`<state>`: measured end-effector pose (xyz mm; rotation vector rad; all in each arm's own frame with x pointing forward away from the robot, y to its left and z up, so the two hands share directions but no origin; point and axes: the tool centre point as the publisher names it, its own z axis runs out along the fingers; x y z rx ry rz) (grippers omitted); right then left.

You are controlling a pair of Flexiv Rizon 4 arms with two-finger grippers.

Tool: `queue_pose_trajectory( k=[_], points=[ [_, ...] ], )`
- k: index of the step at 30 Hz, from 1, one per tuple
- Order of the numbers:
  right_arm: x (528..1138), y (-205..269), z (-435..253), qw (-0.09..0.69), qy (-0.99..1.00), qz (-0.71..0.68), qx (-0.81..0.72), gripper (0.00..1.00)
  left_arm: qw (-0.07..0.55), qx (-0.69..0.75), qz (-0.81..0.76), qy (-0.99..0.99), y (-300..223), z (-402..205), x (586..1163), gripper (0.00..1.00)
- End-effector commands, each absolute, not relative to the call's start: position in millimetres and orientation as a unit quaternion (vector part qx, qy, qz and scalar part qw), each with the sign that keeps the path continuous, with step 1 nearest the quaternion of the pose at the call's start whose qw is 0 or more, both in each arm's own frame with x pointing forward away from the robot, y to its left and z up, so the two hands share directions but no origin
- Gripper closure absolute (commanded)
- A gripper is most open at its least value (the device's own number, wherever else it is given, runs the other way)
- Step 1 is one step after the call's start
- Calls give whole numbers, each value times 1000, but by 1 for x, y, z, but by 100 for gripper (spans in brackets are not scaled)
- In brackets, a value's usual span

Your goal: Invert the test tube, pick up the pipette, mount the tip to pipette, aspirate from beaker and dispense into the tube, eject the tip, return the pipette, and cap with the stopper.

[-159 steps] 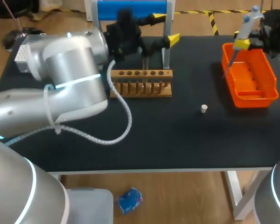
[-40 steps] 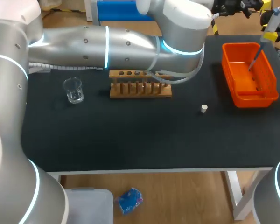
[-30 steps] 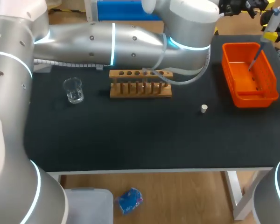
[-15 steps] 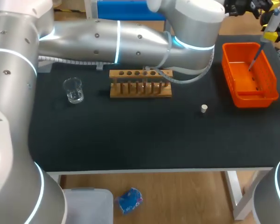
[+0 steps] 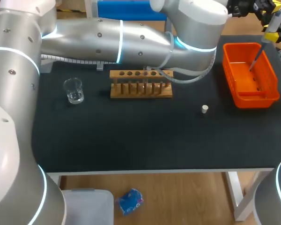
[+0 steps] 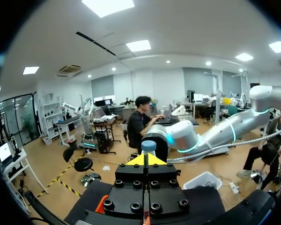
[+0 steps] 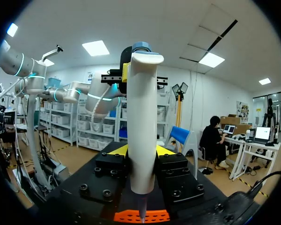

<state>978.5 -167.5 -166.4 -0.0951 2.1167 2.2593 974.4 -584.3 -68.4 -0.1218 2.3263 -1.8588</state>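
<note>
My right gripper point(image 7: 141, 151) is closed on the pipette point(image 7: 143, 117); its two yellow tips press the white body from both sides. The pipette stands upright, with a blue button on top and a thin tip at its lower end. That end hangs over the orange bin point(image 5: 271, 77) at the far right of the table. My left gripper point(image 6: 147, 160) has its yellow tips together, holding nothing, just at the blue button; I cannot tell if they touch it. The stopper point(image 5: 204, 109) lies well apart, right of the wooden rack point(image 5: 141, 84), and the beaker point(image 5: 74, 90) stands left of it.
</note>
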Motion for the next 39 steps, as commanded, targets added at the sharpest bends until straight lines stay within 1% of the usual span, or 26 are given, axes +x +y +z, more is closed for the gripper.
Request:
queue_pose_trajectory(
  k=[1, 39],
  points=[
    [981, -170, -166, 19, 683, 729, -34, 100, 92, -29, -763, 639, -587, -75, 973, 100],
    [981, -170, -166, 19, 683, 729, -34, 100, 91, -55, -753, 650, -587, -99, 978, 100]
  ],
)
